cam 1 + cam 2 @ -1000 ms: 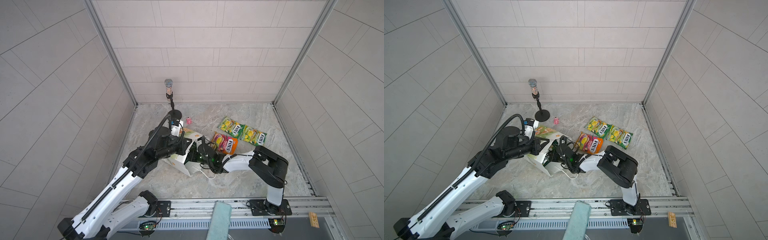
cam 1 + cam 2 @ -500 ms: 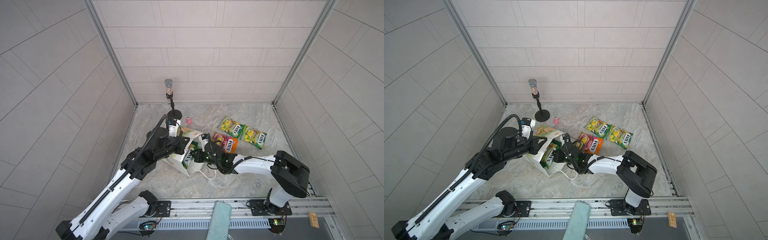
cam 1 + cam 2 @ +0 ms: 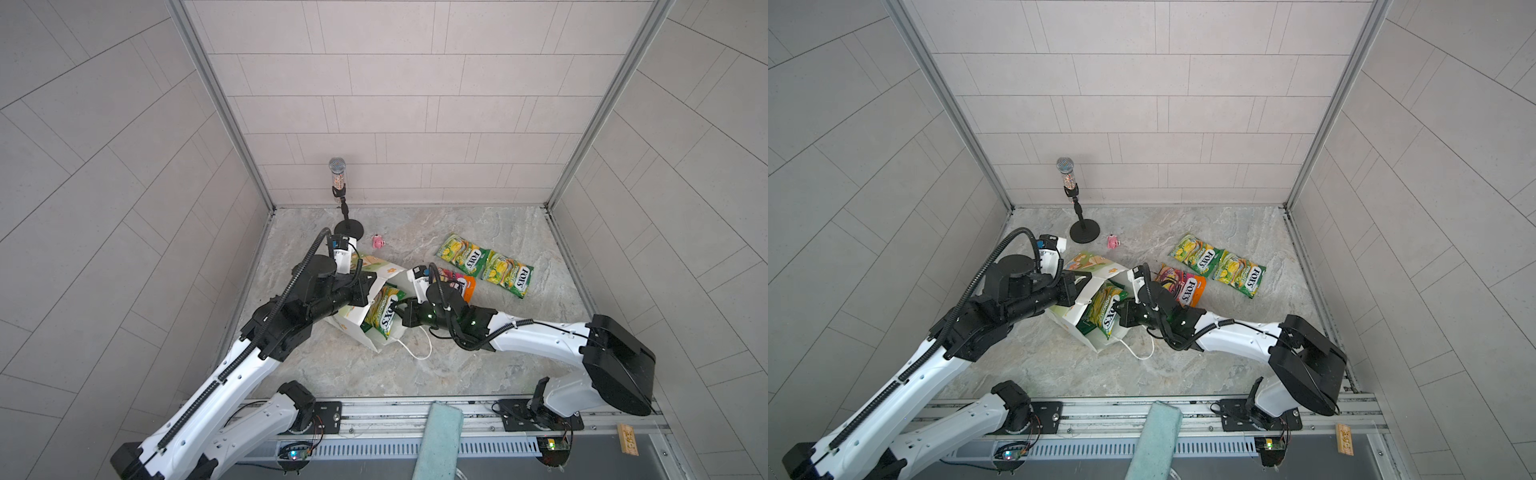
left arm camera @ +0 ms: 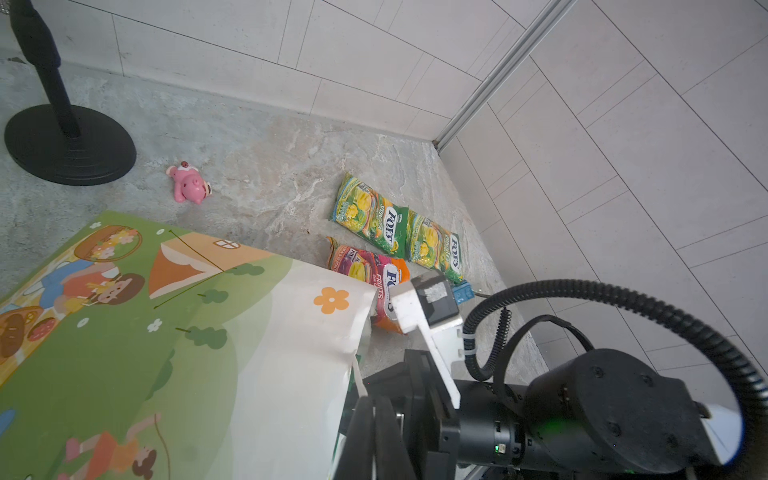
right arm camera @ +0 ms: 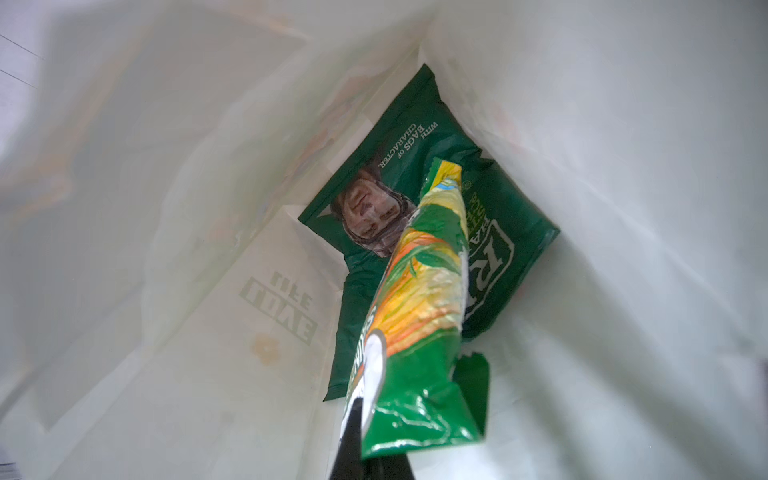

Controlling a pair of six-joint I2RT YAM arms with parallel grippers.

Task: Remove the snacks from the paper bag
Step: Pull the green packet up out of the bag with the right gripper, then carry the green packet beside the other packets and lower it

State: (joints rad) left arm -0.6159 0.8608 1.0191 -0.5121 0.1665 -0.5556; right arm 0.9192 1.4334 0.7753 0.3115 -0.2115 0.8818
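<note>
left gripper (image 3: 369, 287) clamped on bag (image 3: 388, 270) rim; bag on its side | right gripper (image 3: 402, 312) clamped on FOX'S packet (image 3: 384, 313) at bag mouth | crisp bag (image 5: 399, 137) deep inside bag | three packets (image 3: 463, 255) out on floor

Pale tiled walls (image 3: 395, 104) on three sides; grey marbled floor (image 3: 353, 374); even light.

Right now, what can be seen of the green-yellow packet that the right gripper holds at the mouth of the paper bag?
The green-yellow packet is glossy, crinkled plastic film with a white "FOX'S" label, yellow fruit pictures and a serrated end. It sits slanted in the open mouth of the paper bag, which lies on its side. The right gripper is shut on its outer end. A dark green crisp bag lies deeper inside, behind it.
</note>
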